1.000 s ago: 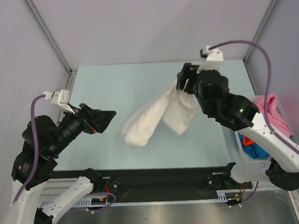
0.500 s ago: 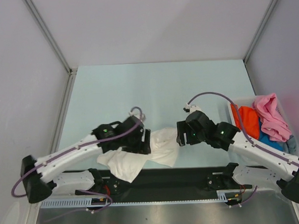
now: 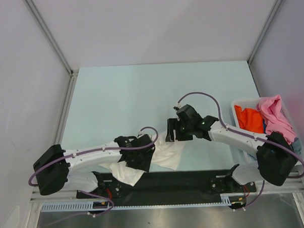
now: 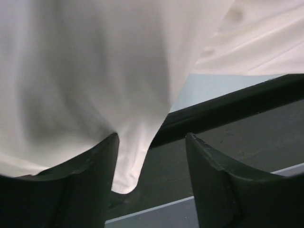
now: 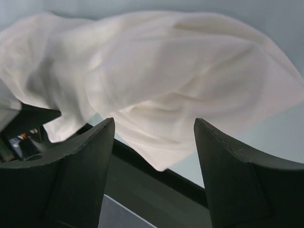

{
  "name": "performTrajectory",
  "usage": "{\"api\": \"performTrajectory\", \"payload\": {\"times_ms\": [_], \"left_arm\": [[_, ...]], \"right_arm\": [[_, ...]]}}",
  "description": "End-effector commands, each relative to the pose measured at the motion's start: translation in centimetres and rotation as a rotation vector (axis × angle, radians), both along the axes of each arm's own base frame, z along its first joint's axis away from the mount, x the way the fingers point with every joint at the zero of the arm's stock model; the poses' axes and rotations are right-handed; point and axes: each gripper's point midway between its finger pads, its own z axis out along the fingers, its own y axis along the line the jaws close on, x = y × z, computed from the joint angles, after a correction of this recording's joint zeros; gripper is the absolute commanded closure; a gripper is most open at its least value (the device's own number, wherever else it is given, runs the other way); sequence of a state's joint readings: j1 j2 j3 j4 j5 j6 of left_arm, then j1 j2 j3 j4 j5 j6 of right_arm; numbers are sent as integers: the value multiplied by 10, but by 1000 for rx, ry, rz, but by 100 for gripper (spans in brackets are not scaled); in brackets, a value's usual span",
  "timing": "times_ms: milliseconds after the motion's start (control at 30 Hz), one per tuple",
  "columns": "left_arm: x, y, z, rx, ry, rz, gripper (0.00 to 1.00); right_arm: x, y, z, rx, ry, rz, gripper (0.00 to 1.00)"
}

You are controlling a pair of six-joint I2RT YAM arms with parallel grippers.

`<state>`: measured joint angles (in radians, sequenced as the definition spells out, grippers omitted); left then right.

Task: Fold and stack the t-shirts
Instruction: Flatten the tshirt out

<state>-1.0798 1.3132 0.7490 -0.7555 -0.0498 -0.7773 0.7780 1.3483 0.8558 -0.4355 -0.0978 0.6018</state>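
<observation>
Cloth this limp will slump, so we judge the white t-shirt (image 3: pixel 168 154), bunched over the counter's (image 3: pixel 116 95) near edge, best pinched at a hem; left gripper (image 4: pixel 152 137) and right gripper (image 5: pixel 154 121) both gape, holding nothing.

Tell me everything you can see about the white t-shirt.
The white t-shirt is soft cloth, crumpled in a wrinkled heap at the near edge of the table, part spilling onto the black rail. The open left end effector is over it, cloth between its fingers; the open right end effector hangs over its right part.
</observation>
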Motion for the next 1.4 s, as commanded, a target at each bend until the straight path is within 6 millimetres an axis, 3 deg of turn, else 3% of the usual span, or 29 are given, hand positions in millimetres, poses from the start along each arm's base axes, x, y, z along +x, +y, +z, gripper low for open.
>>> {"api": "performTrajectory", "payload": {"times_ms": [0, 67, 133, 300, 333, 433, 500, 533, 567, 633, 700, 767, 800, 867, 933, 967, 1033, 1100, 1267, 1333, 1367], "left_arm": [[-5, -11, -4, -81, 19, 36, 33], [-7, -6, -10, -63, 27, 51, 28], [-10, -2, -19, -53, 41, 62, 29], [-13, 5, -34, -29, 56, 87, 60], [-13, 5, -35, -27, 56, 89, 63], [-10, 6, -30, -34, 43, 121, 83], [-6, 7, -18, -55, 9, 143, 97], [-4, 8, -12, -63, -9, 152, 100], [-4, 16, -7, -40, -19, 160, 100], [11, 12, 25, -92, -109, 177, 100], [27, 18, 69, -112, -212, 209, 100], [34, 29, 101, -111, -275, 225, 100], [45, 25, 137, -172, -342, 237, 100], [59, 37, 192, -228, -470, 280, 100], [69, 47, 225, -249, -568, 278, 100], [71, 48, 255, -312, -618, 273, 100], [73, 53, 280, -331, -684, 222, 100], [73, 68, 308, -356, -750, 229, 100], [79, 107, 356, -342, -914, 292, 100], [80, 121, 373, -345, -980, 313, 100], [83, 124, 380, -356, -1010, 335, 100]], "right_arm": [[23, 30, 35, 178, -50, 24, 27], [28, 35, 38, 204, -47, 28, 28], [31, 39, 30, 193, -13, 27, 28], [20, 53, 16, 201, 61, 52, 36], [18, 55, 13, 200, 71, 55, 44], [10, 57, 7, 193, 100, 60, 46], [11, 51, 6, 175, 90, 45, 59], [9, 43, 2, 143, 99, 35, 76], [15, 35, 10, 121, 59, 10, 82], [17, 12, 14, 52, 40, 0, 100], [27, -9, 41, 7, -63, -17, 100], [28, -40, 55, -94, -111, -54, 100], [34, -48, 77, -107, -176, -79, 100], [33, -80, 108, -163, -268, -141, 100], [29, -99, 150, -135, -367, -196, 100], [30, -111, 165, -142, -412, -247, 100], [17, -129, 198, -95, -481, -302, 100], [8, -143, 215, -65, -524, -351, 100], [-22, -173, 268, 44, -684, -373, 100], [-27, -181, 268, 31, -731, -364, 100], [-25, -190, 254, -13, -725, -399, 100]]}}
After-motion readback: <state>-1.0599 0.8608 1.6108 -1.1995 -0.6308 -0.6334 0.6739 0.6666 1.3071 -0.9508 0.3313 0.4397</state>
